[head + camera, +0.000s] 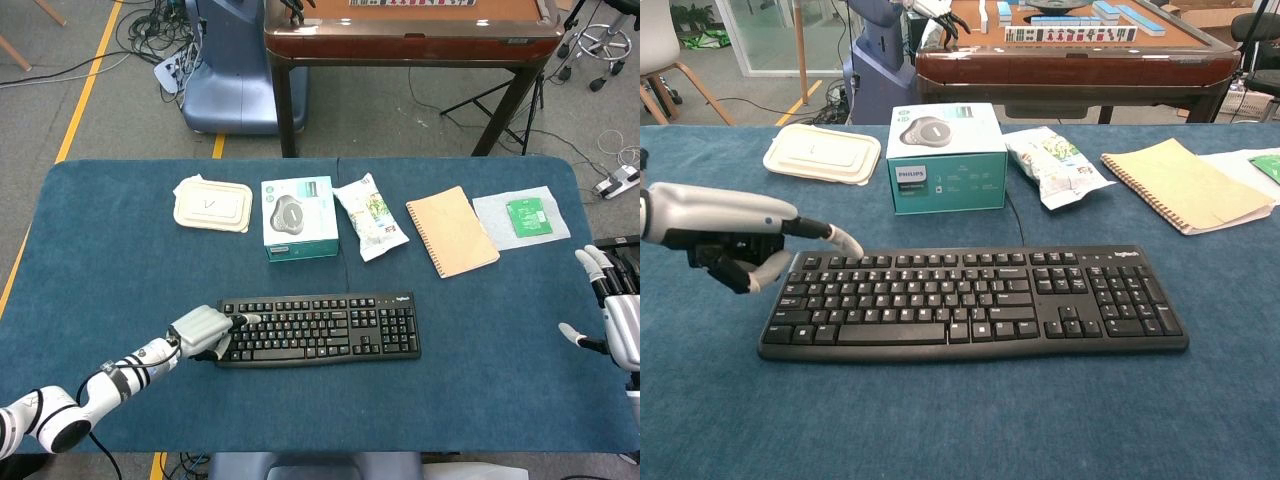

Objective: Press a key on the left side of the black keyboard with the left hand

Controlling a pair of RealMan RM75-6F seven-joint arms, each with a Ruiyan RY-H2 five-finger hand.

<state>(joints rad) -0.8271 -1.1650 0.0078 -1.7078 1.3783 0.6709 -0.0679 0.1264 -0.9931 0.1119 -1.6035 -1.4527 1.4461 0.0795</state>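
Left hand point(735, 245) at far left, raised just off the keyboard's left end: one finger stretched toward the top key row, the rest curled in, nothing grasped, no contact with a key visible. Keyboard point(975, 300) flat on the blue table point(120, 260), near the front edge, a little left of centre. Judged rigid, light plastic, liable to slide on the cloth if pushed sideways; keys springy with short travel, so best pressed straight down with one fingertip on a cap at the left end, not gripped. Small white mark at the top right corner, probably a maker's name, too small to read.

Behind, from left: pale lidded food box point(822, 153); teal carton point(944, 155) printed "PHILIPS" with a picture of a round grey device; crinkled snack bag point(1057, 165), print unreadable; spiral notebook point(1188, 183); green card point(527, 217) on a white sheet.

Right hand point(618, 320) at the table's right edge, fingers spread, empty.
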